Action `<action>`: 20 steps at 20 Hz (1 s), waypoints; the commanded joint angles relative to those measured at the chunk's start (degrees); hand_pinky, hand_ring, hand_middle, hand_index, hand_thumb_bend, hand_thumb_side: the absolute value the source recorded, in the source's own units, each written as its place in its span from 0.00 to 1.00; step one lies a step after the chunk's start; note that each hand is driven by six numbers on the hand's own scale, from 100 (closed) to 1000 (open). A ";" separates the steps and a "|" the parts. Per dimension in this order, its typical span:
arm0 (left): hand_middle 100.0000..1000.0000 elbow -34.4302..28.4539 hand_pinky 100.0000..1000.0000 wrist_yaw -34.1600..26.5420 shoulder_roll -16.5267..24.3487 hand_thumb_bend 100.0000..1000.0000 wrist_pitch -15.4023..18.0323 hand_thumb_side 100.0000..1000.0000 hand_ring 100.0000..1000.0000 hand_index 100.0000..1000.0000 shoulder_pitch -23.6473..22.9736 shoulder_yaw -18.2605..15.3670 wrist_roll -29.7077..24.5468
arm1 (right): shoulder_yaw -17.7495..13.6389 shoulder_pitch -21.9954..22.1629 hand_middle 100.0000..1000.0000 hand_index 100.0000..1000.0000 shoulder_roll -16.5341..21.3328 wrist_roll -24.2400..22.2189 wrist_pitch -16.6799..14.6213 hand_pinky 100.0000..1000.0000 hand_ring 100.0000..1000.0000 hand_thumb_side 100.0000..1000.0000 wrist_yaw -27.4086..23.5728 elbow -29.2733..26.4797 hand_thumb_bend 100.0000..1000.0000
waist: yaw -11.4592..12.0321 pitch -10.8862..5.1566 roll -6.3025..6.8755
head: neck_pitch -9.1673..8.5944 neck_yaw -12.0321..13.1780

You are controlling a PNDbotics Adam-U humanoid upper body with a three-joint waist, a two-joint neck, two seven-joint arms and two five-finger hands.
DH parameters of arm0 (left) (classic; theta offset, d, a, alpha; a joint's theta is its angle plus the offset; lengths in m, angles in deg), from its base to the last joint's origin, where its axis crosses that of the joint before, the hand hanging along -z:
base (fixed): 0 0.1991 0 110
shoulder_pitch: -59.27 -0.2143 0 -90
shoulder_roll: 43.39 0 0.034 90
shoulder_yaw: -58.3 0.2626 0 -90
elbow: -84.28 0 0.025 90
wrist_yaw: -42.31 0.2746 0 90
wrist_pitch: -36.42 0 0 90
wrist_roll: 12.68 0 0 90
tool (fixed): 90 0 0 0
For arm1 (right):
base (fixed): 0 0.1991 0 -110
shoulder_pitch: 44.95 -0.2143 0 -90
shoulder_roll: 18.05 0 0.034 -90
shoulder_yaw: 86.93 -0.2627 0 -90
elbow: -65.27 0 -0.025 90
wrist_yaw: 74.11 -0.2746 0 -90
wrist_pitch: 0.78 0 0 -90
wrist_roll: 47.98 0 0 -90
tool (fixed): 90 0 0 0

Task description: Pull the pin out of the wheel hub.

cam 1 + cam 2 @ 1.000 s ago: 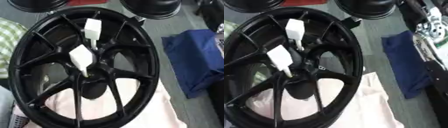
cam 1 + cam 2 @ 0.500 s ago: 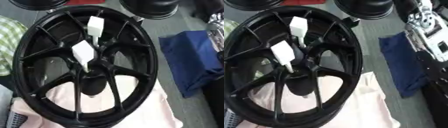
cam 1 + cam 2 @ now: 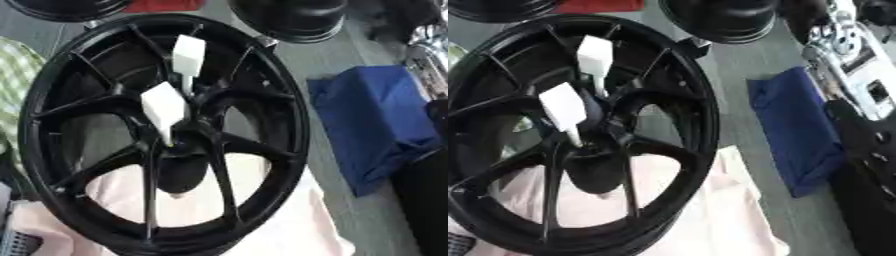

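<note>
A black spoked wheel (image 3: 296, 125) lies on a pale pink cloth (image 3: 262, 220). Two white pins with blocky heads stand in its hub (image 3: 179, 146). The upper pin (image 3: 188, 55) leans toward the far rim, and the lower pin (image 3: 164, 107) has its thin shaft going down into the hub. My right arm (image 3: 846, 55), silver and black, runs down the right edge, ending in a black mass (image 3: 872, 170), well right of the wheel. Nothing touches either pin. My left hand does not show.
A dark blue cloth (image 3: 372, 120) lies on the grey surface between the wheel and my right arm. Two more black wheels (image 3: 293, 17) (image 3: 61, 7) sit at the far edge beside something red (image 3: 162, 5). A green checked cloth (image 3: 13, 75) shows at the left.
The camera has shifted slightly. My right arm has come further into the right side. The wheel and both pins stay as they were.
</note>
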 commanded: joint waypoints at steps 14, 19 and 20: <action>0.61 -12.03 0.83 -22.48 -13.51 0.25 19.14 0.70 0.56 0.80 -1.77 -1.00 22.01 | -1.17 -0.86 0.42 0.65 0.59 1.13 -0.62 0.99 0.77 0.48 -0.43 -0.86 0.00 | -0.80 -0.79 -0.31 | 0.17 -2.32; 0.59 -12.07 0.81 -19.02 -23.14 0.24 19.31 0.65 0.54 0.78 -1.38 0.71 22.53 | -1.33 -0.69 0.42 0.65 -0.14 1.31 -0.41 0.99 0.77 0.48 -0.33 -0.86 0.00 | -0.61 -0.68 -0.70 | 0.11 -1.64; 0.59 -12.07 0.81 -16.71 -24.42 0.24 18.59 0.62 0.54 0.77 -1.29 0.40 24.14 | -1.35 -0.65 0.42 0.65 -0.26 1.35 -0.41 0.99 0.77 0.48 -0.35 -0.86 0.00 | -0.53 -0.73 -0.79 | 0.03 -1.61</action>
